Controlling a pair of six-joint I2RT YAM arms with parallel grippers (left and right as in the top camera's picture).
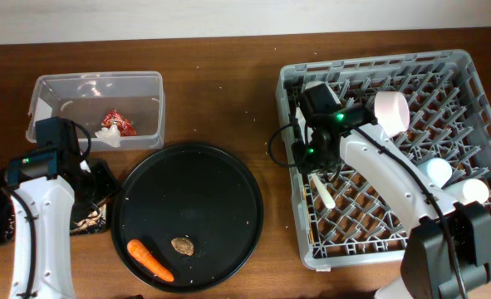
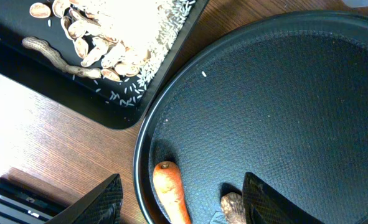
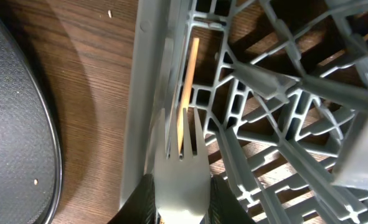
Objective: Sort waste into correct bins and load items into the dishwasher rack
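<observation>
The right end effector point(image 3: 182, 208) is clamped on the neck of the white plastic fork point(image 3: 180, 168), just behind the tines. It holds the fork low inside the dishwasher rack point(image 1: 370, 62), close against the near-left wall. The likely reason is that the lattice gaps there are narrow enough to catch a thin utensil instead of letting it drop through. The tines are already among the grey ribs, so this reads as the moment of placing, not of carrying. Elsewhere in the rack the pink bowl point(image 1: 392, 112) leans among the pegs, and the light-blue cup point(image 1: 438, 170) and the white cup point(image 1: 472, 191) sit near the right edge.

The left end effector point(image 2: 182, 186) hangs with its jaws wide apart and empty, over the edge of the flat black tray. The carrot and the brown lump lie on the round black tray point(image 1: 187, 166) — the lump looks likely to be picked up next. The flat black tray point(image 2: 59, 87) beside it holds rice and beige scraps point(image 2: 140, 31). The clear tub point(image 1: 95, 77) holds the red wrapper point(image 1: 118, 122) and the tissue point(image 1: 108, 134), so food and dry litter appear to be kept apart.

No brand, label or legible writing shows on anything — the wrapper's print is too small to read.
</observation>
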